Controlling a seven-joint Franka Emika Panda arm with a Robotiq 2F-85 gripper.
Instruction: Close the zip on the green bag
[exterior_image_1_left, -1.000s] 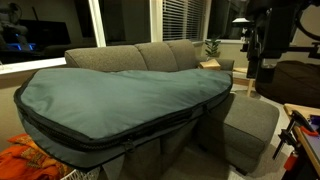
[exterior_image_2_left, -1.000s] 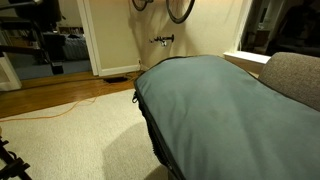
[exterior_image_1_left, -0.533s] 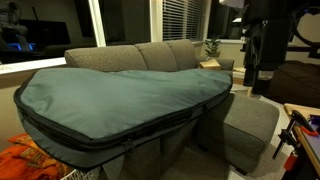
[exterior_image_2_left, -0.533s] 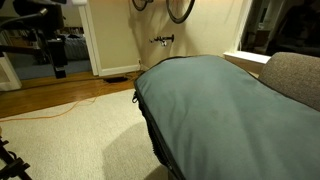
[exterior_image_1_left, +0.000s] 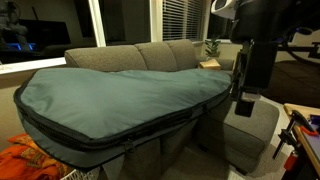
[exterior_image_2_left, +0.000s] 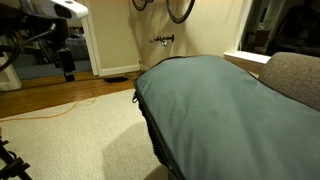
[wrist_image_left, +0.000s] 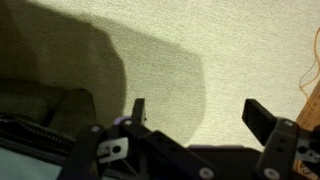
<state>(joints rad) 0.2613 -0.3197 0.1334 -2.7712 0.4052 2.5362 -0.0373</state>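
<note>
The green bag (exterior_image_1_left: 120, 100) is a very large flat teal oval lying across the grey sofa (exterior_image_1_left: 150, 55); it also fills the right of an exterior view (exterior_image_2_left: 225, 115). The zip (exterior_image_1_left: 140, 138) runs as a dark line along its black-trimmed front edge, and shows along the bag's near edge too (exterior_image_2_left: 150, 125). My gripper (exterior_image_1_left: 243, 100) hangs in the air off the bag's end, apart from it, seen also at the far left (exterior_image_2_left: 68, 70). In the wrist view the gripper (wrist_image_left: 200, 115) is open and empty above pale carpet, with a bag corner and zip teeth (wrist_image_left: 35, 135) at lower left.
A grey ottoman (exterior_image_1_left: 250, 128) stands below the gripper. An orange cloth (exterior_image_1_left: 30, 160) lies at the bottom left. An orange cable (exterior_image_2_left: 70, 108) runs over the carpet near the wood floor. A tripod leg (exterior_image_2_left: 15, 160) is at the lower left.
The arm has come down and closer to the bag's end, the gripper dropping from above the ottoman. In the opposite view it has moved in from the left edge.
</note>
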